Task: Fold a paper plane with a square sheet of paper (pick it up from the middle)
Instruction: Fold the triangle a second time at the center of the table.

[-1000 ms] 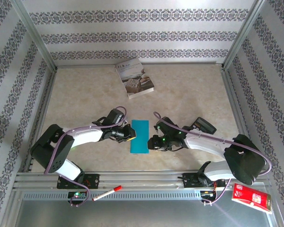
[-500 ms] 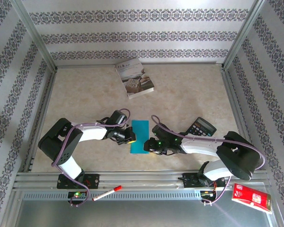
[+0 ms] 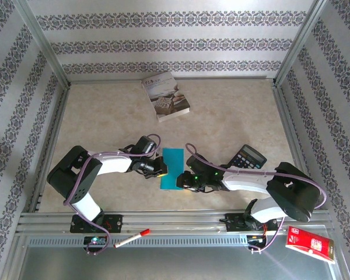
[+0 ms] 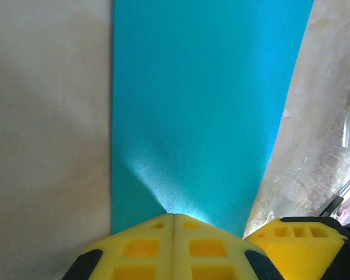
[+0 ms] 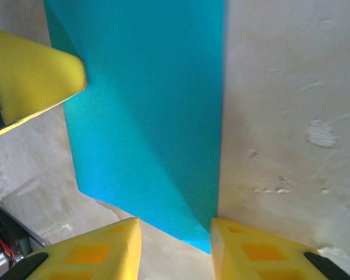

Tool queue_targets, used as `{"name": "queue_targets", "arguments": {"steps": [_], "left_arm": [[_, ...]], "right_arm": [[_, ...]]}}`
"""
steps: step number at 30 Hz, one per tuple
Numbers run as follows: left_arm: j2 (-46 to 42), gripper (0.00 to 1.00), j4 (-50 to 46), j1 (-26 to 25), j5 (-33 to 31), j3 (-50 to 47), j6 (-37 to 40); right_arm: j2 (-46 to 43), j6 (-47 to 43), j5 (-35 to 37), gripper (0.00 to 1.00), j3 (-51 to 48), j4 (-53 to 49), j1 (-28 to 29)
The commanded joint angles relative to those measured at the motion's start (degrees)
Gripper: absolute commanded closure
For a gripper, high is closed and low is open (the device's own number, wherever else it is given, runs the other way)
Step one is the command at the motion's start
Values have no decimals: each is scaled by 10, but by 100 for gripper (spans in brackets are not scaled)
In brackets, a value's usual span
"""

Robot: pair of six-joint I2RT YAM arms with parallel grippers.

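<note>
The square sheet of paper (image 3: pixel 172 167) is teal-blue and lies flat on the table, folded into a long upright rectangle. A paper plane is out of view. My left gripper (image 3: pixel 161 168) is shut, its yellow fingertips resting together on the sheet's left edge (image 4: pixel 204 105); the left wrist view shows my left gripper (image 4: pixel 173 218) with no gap between its fingers. My right gripper (image 3: pixel 184 182) stands open at the sheet's lower right corner. In the right wrist view the right gripper (image 5: pixel 175 226) has one finger beside the sheet's edge (image 5: pixel 151 105) and the other on bare table.
A grey-white book (image 3: pixel 165 96) lies at the back of the table. A black calculator (image 3: pixel 248 157) sits just behind the right arm. On the front shelf are a red marker (image 3: pixel 132 238) and a red packet (image 3: pixel 310 242). Metal frame rails border the table.
The right gripper has moved slightly left at the sheet's lower right corner, uncovering more of the calculator. The left arm's elbow has swung inward and its fingers closed fully. The sheet has stayed put.
</note>
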Motion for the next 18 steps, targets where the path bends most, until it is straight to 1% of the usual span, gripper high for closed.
{"name": "queue_targets", "arguments": {"steps": [1, 9, 18], "left_arm": [[10, 100, -22, -1, -5, -13, 13], [12, 100, -24, -1, -4, -13, 14], [14, 100, -26, -1, -5, -13, 18]], "right_arm": [[-16, -10, 23, 64, 3, -28, 6], [5, -8, 15, 64, 5, -15, 9], [32, 0, -4, 64, 11, 26, 17]]}}
